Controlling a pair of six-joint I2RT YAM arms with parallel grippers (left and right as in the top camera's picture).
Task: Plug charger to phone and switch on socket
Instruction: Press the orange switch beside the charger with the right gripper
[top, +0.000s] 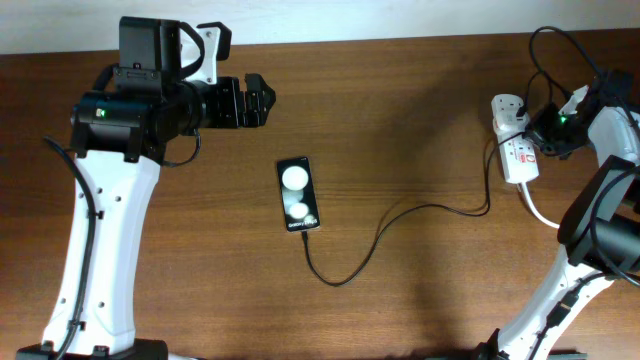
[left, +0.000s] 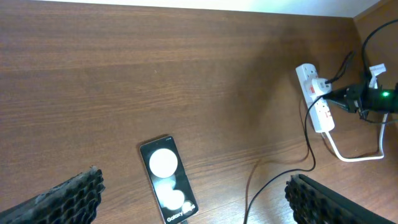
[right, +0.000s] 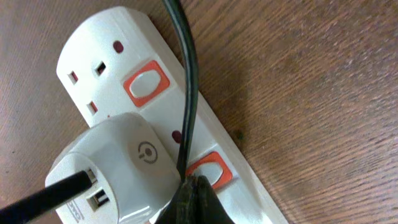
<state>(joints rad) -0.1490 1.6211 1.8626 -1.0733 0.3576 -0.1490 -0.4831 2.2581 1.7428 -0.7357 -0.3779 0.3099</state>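
Note:
The black phone (top: 298, 193) lies flat mid-table with two white reflections; it also shows in the left wrist view (left: 166, 179). The thin black charger cable (top: 400, 225) runs from the phone's near end to the white adapter (right: 118, 165) in the white socket strip (top: 515, 140). My left gripper (top: 258, 102) is open, above the table left of and beyond the phone, holding nothing. My right gripper (right: 198, 198) is shut, its tips resting at the red switch (right: 208, 171) next to the adapter. A second red switch (right: 146, 82) sits further along the strip.
The thick white cord (top: 540, 212) leaves the strip toward the right arm. Black arm cables (top: 555, 55) loop above the strip at the far right. The table's far edge runs along the top of the overhead view.

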